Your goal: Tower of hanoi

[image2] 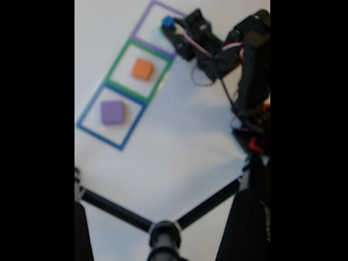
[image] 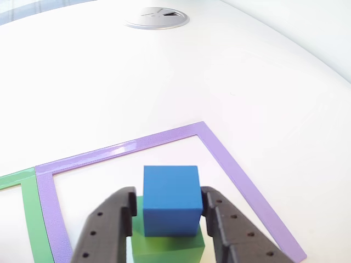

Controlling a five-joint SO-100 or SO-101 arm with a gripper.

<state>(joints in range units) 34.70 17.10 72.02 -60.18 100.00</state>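
The blue cube sits on top of the green block, inside the purple square outline. The two dark fingers are apart, one on each side of the cube, very close to it. In the fixed view, the orange block lies in the green outline and the purple block in the blue outline on the white tabletop.
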